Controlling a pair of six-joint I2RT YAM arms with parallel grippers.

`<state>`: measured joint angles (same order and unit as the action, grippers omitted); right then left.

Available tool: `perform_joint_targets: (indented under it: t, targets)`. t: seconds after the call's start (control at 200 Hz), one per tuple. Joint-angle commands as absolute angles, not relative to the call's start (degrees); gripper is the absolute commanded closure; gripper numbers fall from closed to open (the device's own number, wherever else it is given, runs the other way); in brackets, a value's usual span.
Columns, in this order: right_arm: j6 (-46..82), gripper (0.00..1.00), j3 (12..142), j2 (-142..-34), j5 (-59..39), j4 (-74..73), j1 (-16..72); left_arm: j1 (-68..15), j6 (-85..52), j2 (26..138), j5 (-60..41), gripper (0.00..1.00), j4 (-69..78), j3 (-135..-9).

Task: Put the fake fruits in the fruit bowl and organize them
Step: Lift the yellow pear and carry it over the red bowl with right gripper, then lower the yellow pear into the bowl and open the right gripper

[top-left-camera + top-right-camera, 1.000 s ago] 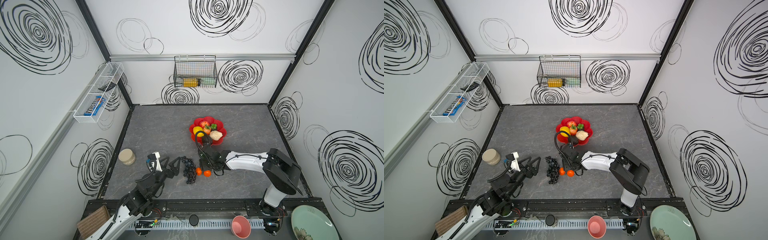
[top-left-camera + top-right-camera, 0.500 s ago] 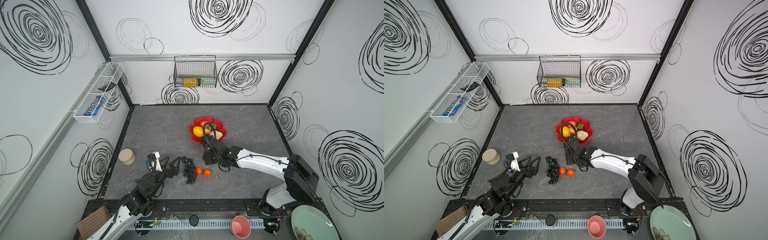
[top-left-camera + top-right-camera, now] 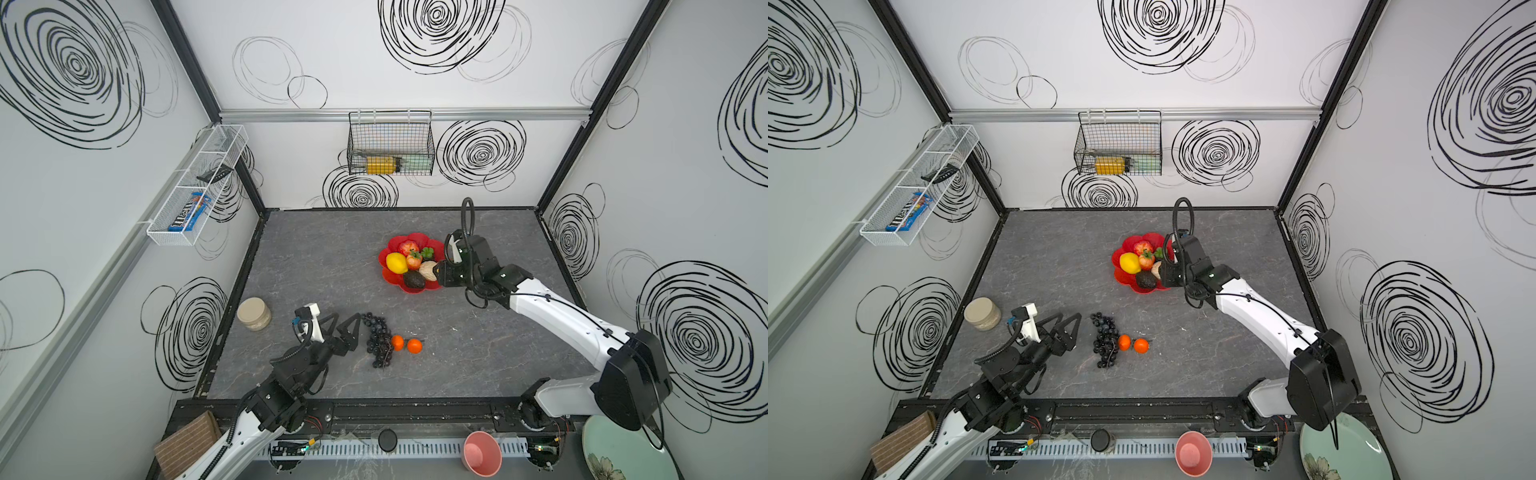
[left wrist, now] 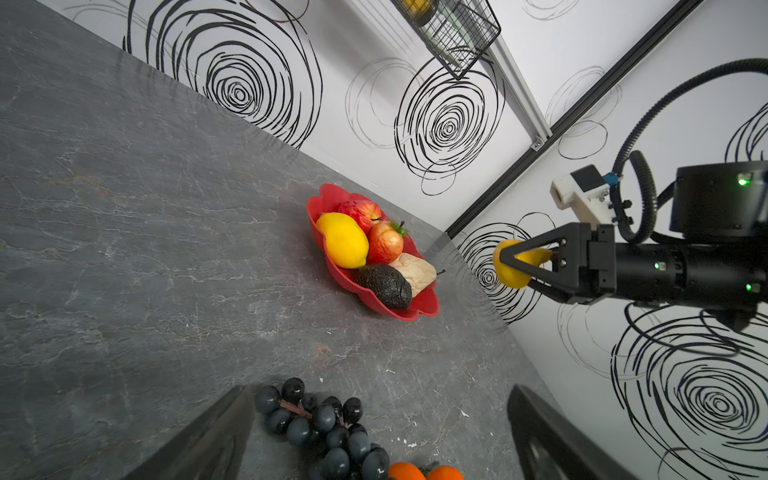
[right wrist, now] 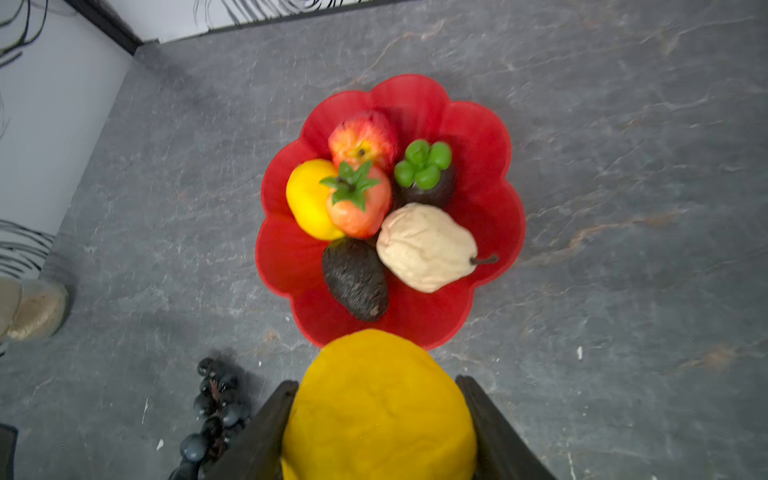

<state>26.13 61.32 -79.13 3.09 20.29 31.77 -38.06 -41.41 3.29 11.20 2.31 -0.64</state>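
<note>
Right tool [image 4: 515, 268] is clamped on a lemon [image 5: 378, 411] above the rim of the fruit bowl [image 5: 478, 137], I'd guess to clear the avocado [image 5: 355, 278]. Left tool [image 3: 346, 316] gapes beside the grape bunch [image 3: 378, 340] near the front edge of the desk [image 3: 457, 374]

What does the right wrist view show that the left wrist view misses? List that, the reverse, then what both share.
Only the right wrist view: the mangosteen in the fruit bowl and the tan jar.
Only the left wrist view: two oranges beside the grape bunch, the wire basket, the open left gripper.
Both: the bowl's lemon, apple, orange-red fruit, avocado and cream fruit, the grape bunch, and the right gripper shut on a second lemon.
</note>
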Motion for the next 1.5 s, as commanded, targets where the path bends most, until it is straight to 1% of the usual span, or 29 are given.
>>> perform_joint_targets:
  t: [0.0,0.295,0.495,0.721,0.936,1.226,1.496]
  targets:
    - [22.64,0.42,64.42,-81.85,0.58,20.66,27.66,-37.44,-41.75,4.83,10.03,0.01,5.87,1.23]
    - [18.19,0.42,71.29,-92.91,-1.52,20.64,20.34,-36.74,-41.57,6.86,8.27,0.01,8.38,1.67]
    - [17.59,0.41,80.92,-103.09,-5.13,27.61,16.99,-35.91,-41.84,5.89,7.52,0.01,8.23,2.09]
    - [17.14,0.41,84.55,-109.06,-5.26,26.72,17.19,-35.00,-42.14,5.71,6.63,0.01,8.28,2.29]
    - [16.44,0.41,89.27,-114.50,-2.96,28.72,18.32,-34.21,-42.38,5.93,5.83,0.01,8.56,2.46]
    - [15.91,0.41,91.43,-117.23,0.83,29.50,20.59,-33.22,-42.71,5.71,4.82,0.01,8.56,2.64]
    - [15.72,0.40,92.14,-118.29,1.17,29.44,21.35,-32.62,-42.90,5.28,4.24,0.01,8.37,2.77]
